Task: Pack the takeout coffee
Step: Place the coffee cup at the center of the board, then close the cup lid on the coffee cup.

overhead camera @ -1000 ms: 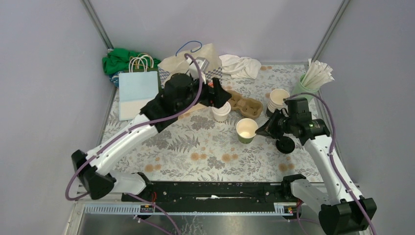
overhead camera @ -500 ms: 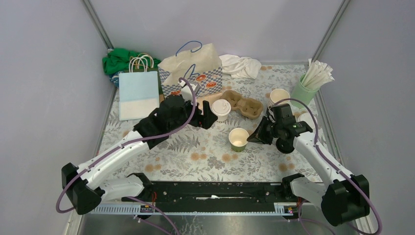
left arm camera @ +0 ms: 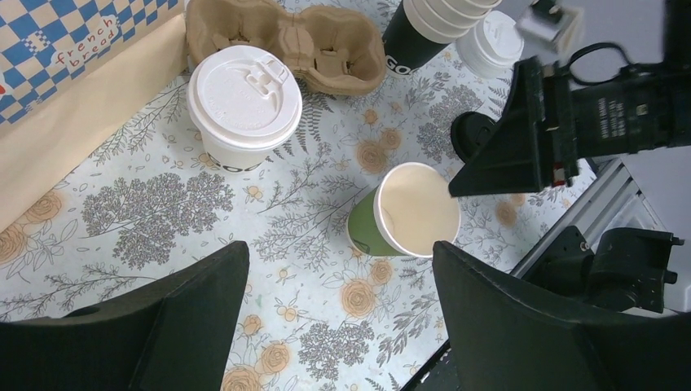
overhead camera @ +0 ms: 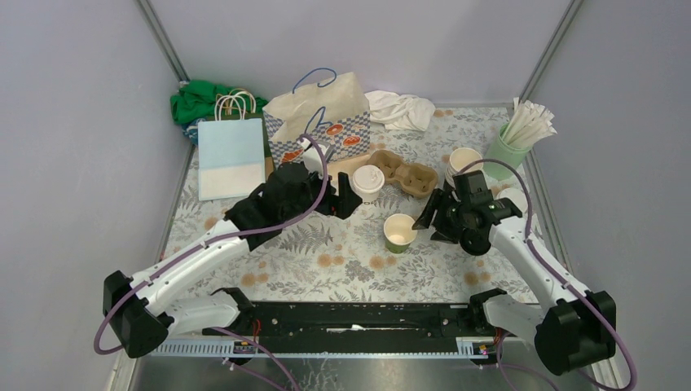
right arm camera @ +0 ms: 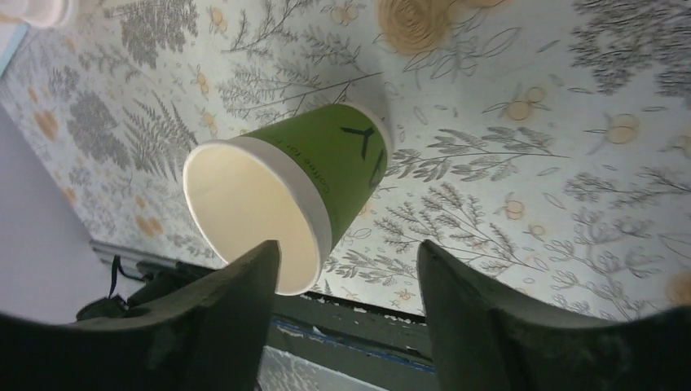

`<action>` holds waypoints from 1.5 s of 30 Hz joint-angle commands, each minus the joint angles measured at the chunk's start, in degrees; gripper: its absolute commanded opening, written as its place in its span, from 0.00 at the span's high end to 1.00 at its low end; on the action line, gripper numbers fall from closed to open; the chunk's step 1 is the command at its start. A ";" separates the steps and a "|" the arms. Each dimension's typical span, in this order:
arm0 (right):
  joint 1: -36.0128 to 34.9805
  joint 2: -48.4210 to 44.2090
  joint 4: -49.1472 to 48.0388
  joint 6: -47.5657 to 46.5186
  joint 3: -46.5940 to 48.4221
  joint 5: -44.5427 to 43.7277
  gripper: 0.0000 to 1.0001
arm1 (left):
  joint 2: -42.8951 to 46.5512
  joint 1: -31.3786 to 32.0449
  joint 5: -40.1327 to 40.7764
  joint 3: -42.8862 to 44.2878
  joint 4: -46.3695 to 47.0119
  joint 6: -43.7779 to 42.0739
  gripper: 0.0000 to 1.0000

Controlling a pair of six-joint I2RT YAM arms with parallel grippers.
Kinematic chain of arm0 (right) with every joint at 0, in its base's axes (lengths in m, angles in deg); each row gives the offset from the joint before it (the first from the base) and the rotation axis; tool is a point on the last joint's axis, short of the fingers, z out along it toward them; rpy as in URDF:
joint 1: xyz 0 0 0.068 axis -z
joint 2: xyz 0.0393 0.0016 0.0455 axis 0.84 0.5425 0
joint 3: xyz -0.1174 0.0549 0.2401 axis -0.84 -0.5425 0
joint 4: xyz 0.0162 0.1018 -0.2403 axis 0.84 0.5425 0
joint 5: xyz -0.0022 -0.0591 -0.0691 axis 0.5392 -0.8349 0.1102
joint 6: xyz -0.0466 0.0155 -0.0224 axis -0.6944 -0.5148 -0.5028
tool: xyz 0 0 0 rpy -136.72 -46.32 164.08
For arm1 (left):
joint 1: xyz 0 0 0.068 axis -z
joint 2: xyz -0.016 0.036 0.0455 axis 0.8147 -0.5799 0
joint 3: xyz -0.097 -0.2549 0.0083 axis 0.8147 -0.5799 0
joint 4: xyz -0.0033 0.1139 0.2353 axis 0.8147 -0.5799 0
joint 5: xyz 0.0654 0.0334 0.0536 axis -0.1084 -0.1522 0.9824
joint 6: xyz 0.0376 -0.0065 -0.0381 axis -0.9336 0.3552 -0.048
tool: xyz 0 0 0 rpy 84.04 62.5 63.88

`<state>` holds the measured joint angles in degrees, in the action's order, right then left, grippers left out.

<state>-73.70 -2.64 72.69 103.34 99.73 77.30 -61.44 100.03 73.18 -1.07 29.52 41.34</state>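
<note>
An open green paper cup [overhead camera: 398,232] of the takeout coffee stands upright on the flowered tablecloth, also in the left wrist view [left arm camera: 407,213] and the right wrist view [right arm camera: 303,194]. My right gripper [overhead camera: 425,221] [right arm camera: 350,252] is open just right of it, one finger by the rim, gripping nothing. A white-lidded cup [overhead camera: 368,182] [left arm camera: 244,104] stands beside the cardboard cup carrier [overhead camera: 405,173] [left arm camera: 287,39]. My left gripper [overhead camera: 348,196] [left arm camera: 341,259] is open and empty, left of the lidded cup.
A stack of cups [overhead camera: 463,162] and loose lids [left arm camera: 497,41] sit at the right, by a mint tumbler of straws [overhead camera: 512,140]. At the back are a checkered paper bag [overhead camera: 319,122], a blue-white bag [overhead camera: 231,155], a green cloth [overhead camera: 198,99] and a white cloth [overhead camera: 401,110].
My right gripper set the green cup down and opened, letting go. My left arm drew back from the lidded cup, which stays by the carrier.
</note>
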 commanded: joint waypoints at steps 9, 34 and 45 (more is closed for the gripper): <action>-0.25 -3.41 18.82 3.38 7.97 -35.47 0.00 | 6.31 -0.12 -0.54 -3.26 3.29 -0.29 0.07; 6.54 10.57 4.43 -5.80 2.13 -41.82 0.44 | 13.17 0.22 -7.23 -9.53 5.86 3.47 0.03; 6.54 17.31 3.09 -8.57 4.47 -41.75 0.51 | 11.51 0.18 -7.45 -9.62 6.63 3.47 0.03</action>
<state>-67.45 12.58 76.21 95.93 101.89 37.94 -49.55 100.05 66.44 -10.60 32.45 44.46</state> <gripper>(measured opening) 0.486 0.970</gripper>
